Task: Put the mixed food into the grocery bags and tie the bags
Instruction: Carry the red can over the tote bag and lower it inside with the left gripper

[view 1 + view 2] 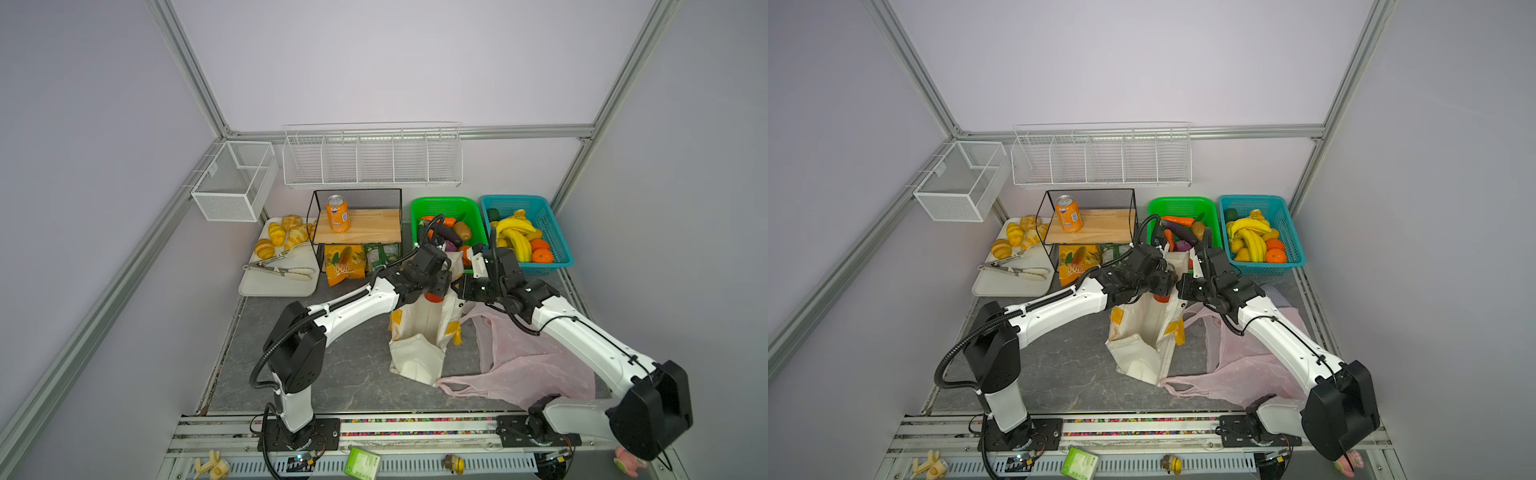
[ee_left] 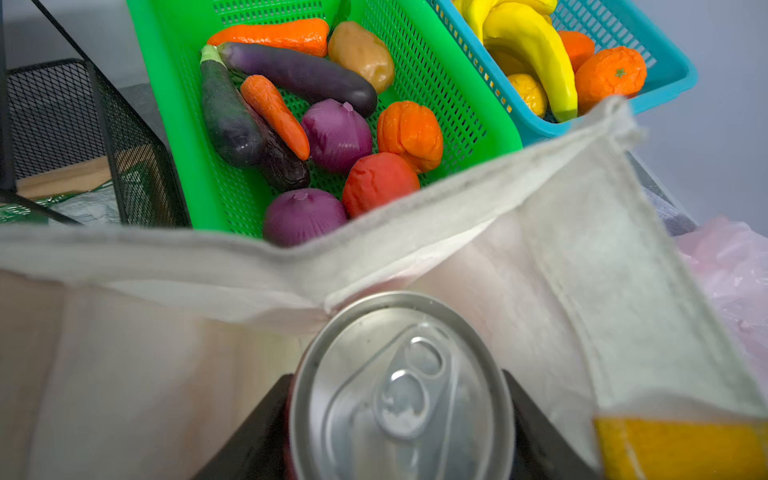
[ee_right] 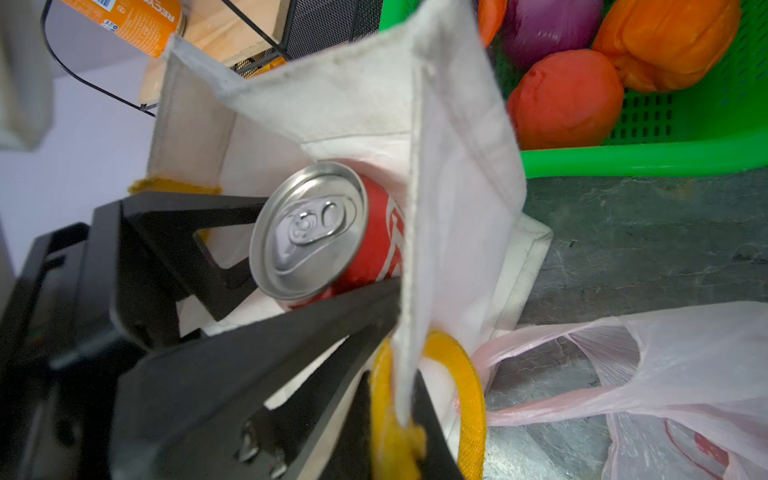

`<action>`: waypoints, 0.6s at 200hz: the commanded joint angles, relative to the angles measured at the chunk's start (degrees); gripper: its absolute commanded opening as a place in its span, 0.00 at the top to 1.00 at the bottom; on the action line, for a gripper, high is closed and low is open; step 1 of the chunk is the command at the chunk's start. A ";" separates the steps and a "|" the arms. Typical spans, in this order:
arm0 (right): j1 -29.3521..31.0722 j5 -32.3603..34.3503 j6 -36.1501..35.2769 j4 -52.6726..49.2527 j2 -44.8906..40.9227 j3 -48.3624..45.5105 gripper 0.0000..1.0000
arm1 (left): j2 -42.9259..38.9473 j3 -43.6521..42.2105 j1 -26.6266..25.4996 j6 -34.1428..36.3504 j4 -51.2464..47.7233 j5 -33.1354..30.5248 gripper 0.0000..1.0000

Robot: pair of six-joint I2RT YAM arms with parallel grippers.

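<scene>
Cola can (image 3: 328, 232) in outstretched left pincer (image 2: 401, 415) (inside tote (image 3: 332, 91)).

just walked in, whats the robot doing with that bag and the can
It is bagging groceries. The left gripper holds a red cola can, tipped into the open mouth of the cream canvas tote. The right gripper is shut on the tote's rim, holding it open. The orange soda can stands on the wooden shelf, not yet packed. The pink plastic bag lies limp on the table beside the tote.
</scene>
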 commanded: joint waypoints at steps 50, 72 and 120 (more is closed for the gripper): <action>0.00 2.05 1.01 2.79 -2.11 -0.64 0.92 | 0.57 -7.90 -0.27 -6.38 16.56 -3.89 0.89; 0.00 2.16 0.98 2.82 -2.03 -0.56 0.92 | 2.42 -8.94 -0.33 -5.14 20.37 -4.03 0.89; -0.24 2.50 0.21 1.95 -1.82 -0.64 0.92 | 6.29 -10.46 -0.36 -2.45 28.60 -6.66 0.89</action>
